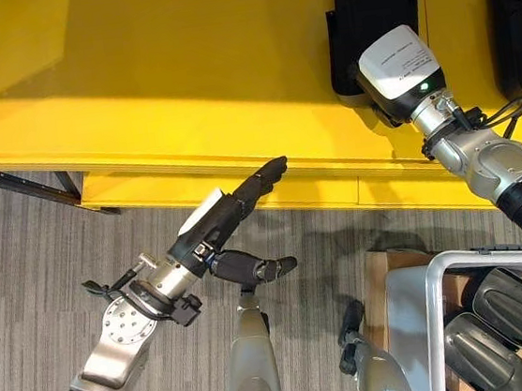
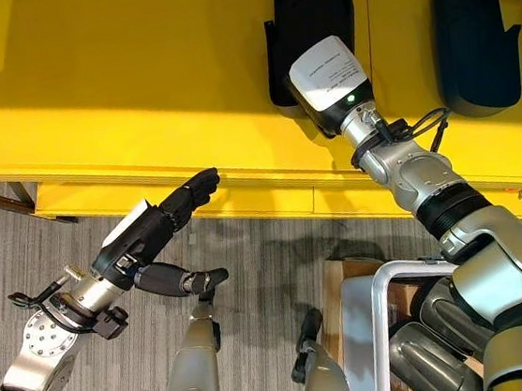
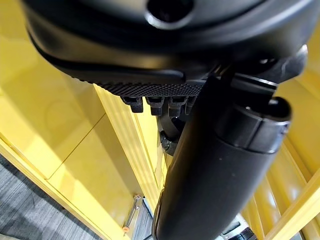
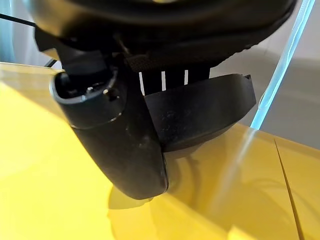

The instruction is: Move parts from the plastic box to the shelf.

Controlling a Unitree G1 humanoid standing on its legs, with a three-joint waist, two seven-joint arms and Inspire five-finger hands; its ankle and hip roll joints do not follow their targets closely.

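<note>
A black moulded part (image 1: 374, 8) rests on the top of the yellow shelf (image 1: 152, 66), and my right hand (image 1: 399, 65) is on its near end. In the right wrist view the thumb (image 4: 117, 145) and the fingers behind pinch that black part (image 4: 200, 112) just above the yellow surface. A second black part (image 1: 520, 24) lies on the shelf further right. My left hand (image 1: 230, 213) is open with straight fingers, its tips by the shelf's front edge, holding nothing. The left hand (image 3: 220, 165) also faces the yellow shelf panels (image 3: 65, 135).
At the lower right stands the plastic box (image 1: 402, 316) with a white tube frame (image 1: 457, 263), holding more black parts (image 1: 519, 308). Grey wood-pattern floor (image 1: 24, 270) lies before the shelf. A dark shelf leg (image 1: 34, 188) shows at the left.
</note>
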